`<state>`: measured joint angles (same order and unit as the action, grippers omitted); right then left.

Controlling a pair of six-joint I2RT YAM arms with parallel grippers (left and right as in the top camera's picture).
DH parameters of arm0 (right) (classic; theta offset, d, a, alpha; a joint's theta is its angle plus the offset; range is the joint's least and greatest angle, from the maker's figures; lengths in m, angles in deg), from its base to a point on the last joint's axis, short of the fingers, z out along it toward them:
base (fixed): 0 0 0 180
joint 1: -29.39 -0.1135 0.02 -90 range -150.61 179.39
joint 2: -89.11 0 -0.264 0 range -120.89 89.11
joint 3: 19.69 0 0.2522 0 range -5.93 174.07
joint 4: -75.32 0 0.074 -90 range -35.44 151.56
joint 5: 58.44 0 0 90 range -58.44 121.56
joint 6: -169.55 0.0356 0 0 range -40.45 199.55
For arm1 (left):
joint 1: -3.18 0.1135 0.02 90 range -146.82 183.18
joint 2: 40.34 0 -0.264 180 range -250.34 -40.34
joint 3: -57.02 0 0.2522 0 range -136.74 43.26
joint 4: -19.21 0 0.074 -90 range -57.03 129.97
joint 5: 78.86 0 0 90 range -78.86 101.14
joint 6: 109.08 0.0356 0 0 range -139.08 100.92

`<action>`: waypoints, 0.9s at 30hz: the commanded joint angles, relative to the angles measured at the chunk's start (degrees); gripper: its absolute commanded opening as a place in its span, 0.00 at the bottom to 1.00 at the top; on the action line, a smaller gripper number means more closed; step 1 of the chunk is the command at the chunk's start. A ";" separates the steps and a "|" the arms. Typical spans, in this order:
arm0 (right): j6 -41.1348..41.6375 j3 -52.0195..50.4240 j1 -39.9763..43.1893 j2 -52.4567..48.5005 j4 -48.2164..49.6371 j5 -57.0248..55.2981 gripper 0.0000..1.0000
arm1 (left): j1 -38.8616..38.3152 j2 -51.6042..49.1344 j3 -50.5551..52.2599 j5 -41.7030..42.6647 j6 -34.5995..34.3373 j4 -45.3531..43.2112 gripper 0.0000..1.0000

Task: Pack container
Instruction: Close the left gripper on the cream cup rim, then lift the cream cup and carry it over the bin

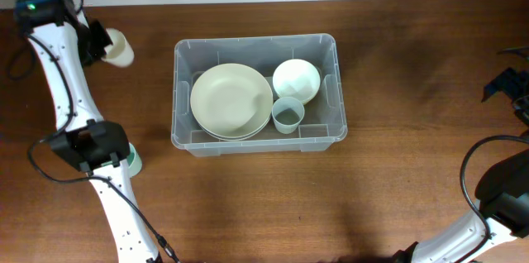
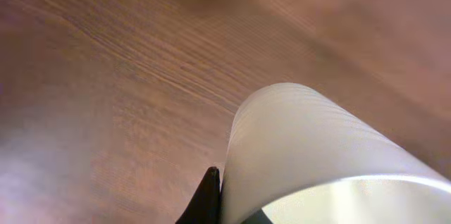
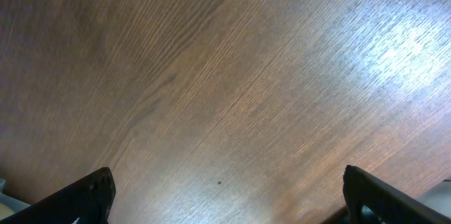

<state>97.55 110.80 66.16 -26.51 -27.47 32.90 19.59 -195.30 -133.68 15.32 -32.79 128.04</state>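
Note:
The container [image 1: 258,43], a clear plastic bin, stands mid-table in the overhead view. Inside it lie stacked cream plates [image 1: 231,100], a white bowl [image 1: 296,79] and a small pale blue cup [image 1: 288,115]. At the far left my left gripper [image 1: 101,44] is shut on the rim of a cream cup [image 1: 120,49], which is tipped on its side. In the left wrist view the cream cup [image 2: 317,146] fills the lower right, with one black finger [image 2: 209,197] pressed against its outer wall. My right gripper [image 3: 229,196] stands open over bare wood, holding nothing, at the table's right edge [image 1: 506,83].
A small green-rimmed object [image 1: 133,162] peeks out from under the left arm's elbow [image 1: 91,147] at the lower left. Brown wooden tabletop [image 1: 413,131] stretches between the container and the right arm. Cables trail from both arms.

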 commanded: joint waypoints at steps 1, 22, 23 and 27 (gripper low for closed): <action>0.46 -0.11 0.00 1.36 0.09 -0.50 0.99 | -4.46 13.14 -2.75 5.75 2.34 1.64 0.01; 0.48 -0.11 0.00 1.36 0.09 -0.50 0.99 | -49.07 21.27 18.86 4.90 6.23 1.64 0.01; 0.46 -0.11 0.00 1.36 0.09 -0.50 0.99 | -49.33 21.27 20.13 5.35 6.05 1.64 0.01; 0.48 -0.11 0.00 1.36 0.09 -0.50 0.99 | -49.24 21.27 26.08 5.42 4.31 1.66 0.01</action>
<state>97.57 110.80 66.16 -26.51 -27.47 32.90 -30.44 -174.01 -110.49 22.12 -27.02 129.68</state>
